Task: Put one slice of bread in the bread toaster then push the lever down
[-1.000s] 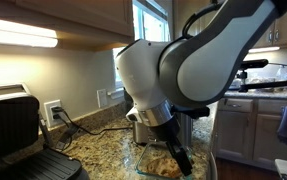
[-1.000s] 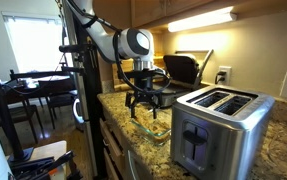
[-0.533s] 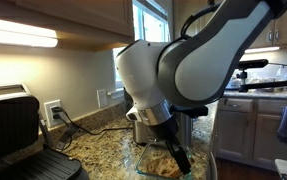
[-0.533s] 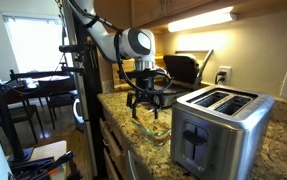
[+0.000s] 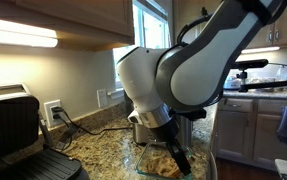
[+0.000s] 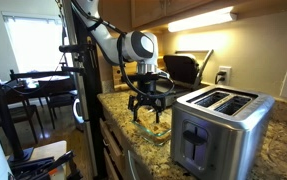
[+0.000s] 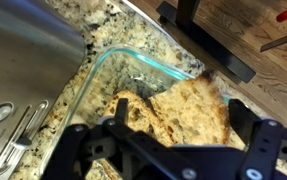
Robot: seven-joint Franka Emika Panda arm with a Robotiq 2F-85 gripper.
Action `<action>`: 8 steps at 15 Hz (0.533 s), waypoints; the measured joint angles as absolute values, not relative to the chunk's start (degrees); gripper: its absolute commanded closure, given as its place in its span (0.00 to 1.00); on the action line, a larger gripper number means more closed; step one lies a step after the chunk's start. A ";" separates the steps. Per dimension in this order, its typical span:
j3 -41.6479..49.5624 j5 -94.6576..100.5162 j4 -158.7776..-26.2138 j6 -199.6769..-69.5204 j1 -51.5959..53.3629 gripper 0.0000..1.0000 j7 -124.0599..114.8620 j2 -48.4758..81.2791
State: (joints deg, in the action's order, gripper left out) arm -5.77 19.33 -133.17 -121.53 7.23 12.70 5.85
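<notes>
The tool (image 6: 149,112) is held wide open and empty just above the glass dish (image 7: 133,56), having been lowered slightly since the earlier frame. The slice of bread (image 7: 195,108) is left lying in the dish. The bread toaster (image 6: 219,124) is stood just beside the dish on the tabletop (image 7: 93,22).

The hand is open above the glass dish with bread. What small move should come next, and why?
Probably lower the open hand straight down around the tan bread slice in the clear glass dish: its jaws stand open above the dish, holding nothing, and the slice lies right beneath.
</notes>
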 measured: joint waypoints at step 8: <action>-5.46 19.33 -132.69 -121.53 7.23 0.33 12.70 6.32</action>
